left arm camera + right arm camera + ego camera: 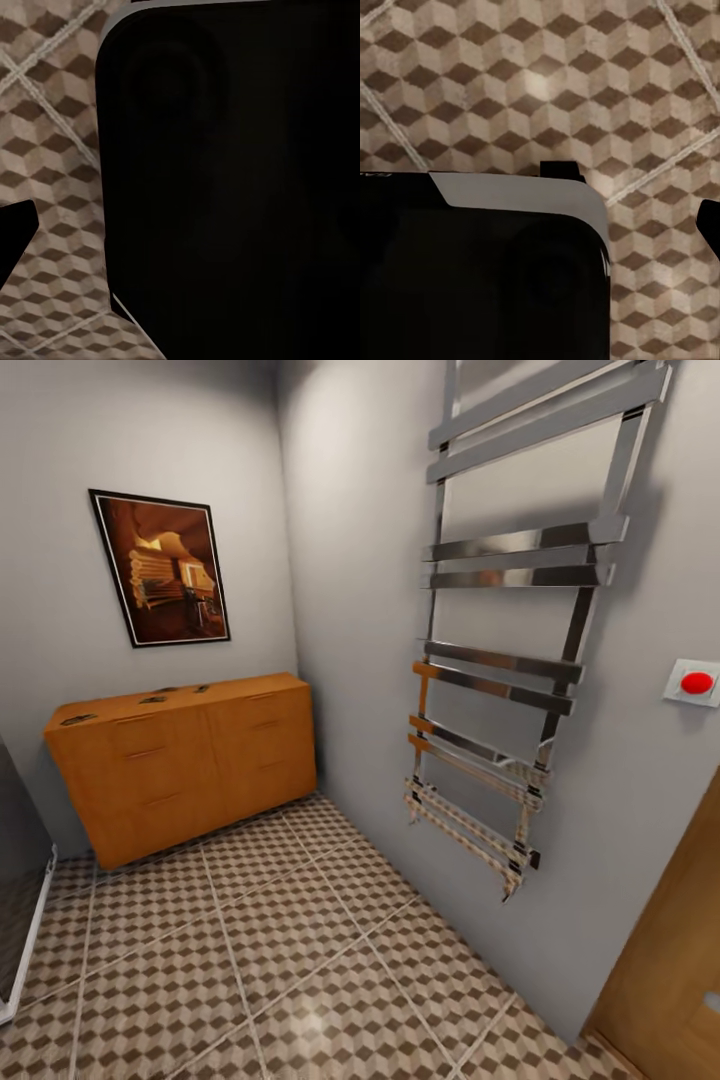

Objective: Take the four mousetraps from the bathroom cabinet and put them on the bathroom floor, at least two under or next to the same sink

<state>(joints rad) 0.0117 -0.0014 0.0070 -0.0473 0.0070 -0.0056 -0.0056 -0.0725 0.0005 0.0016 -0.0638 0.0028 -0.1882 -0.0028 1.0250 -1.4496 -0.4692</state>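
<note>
Stage: my guess is an approach; nothing is picked up yet.
Mousetraps [153, 700]: small flat dark shapes on top of the cabinet [185, 765], set in a row along it; I count about four, one [78, 719] near the end.
Cabinet drawers: closed, contents hidden.
Bathroom floor [290, 950]: cube-pattern tiles, close under both wrist cameras.
Grippers: whether released or clenched, I cannot tell; the mousetraps lie well apart from both arms.
Towel rail [505, 670]: chrome, on the side wall.

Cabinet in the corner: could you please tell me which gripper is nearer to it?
Cannot tell left from right. The cabinet stands across the floor; both wrist views look down at tiles beside the robot's dark body, well short of it.
</note>
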